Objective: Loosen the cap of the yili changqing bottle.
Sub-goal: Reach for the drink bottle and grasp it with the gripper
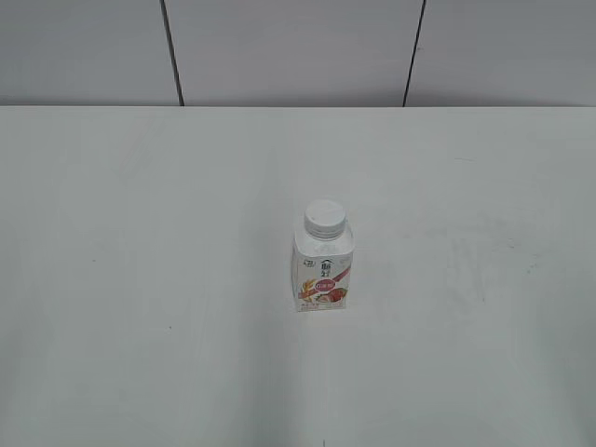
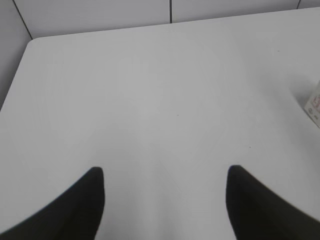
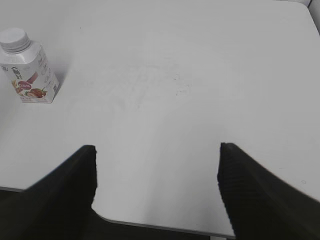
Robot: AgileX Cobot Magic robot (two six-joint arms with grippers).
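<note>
Bottle (image 1: 324, 265) upright on table (image 1: 140, 279), cap (image 1: 325, 219) on; left claw (image 2: 165, 177) and right claw (image 3: 156, 152) both spread wide, empty.

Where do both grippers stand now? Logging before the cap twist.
Left gripper: open, holding nothing.
Right gripper: open, holding nothing.

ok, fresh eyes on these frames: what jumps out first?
A lone small white squarish plastic bottle with a pink-red fruit label stands upright near the middle of the plain white table, its round white ribbed cap on. Both dark end effectors, left and right, are open over bare tabletop, well clear of it.
</note>
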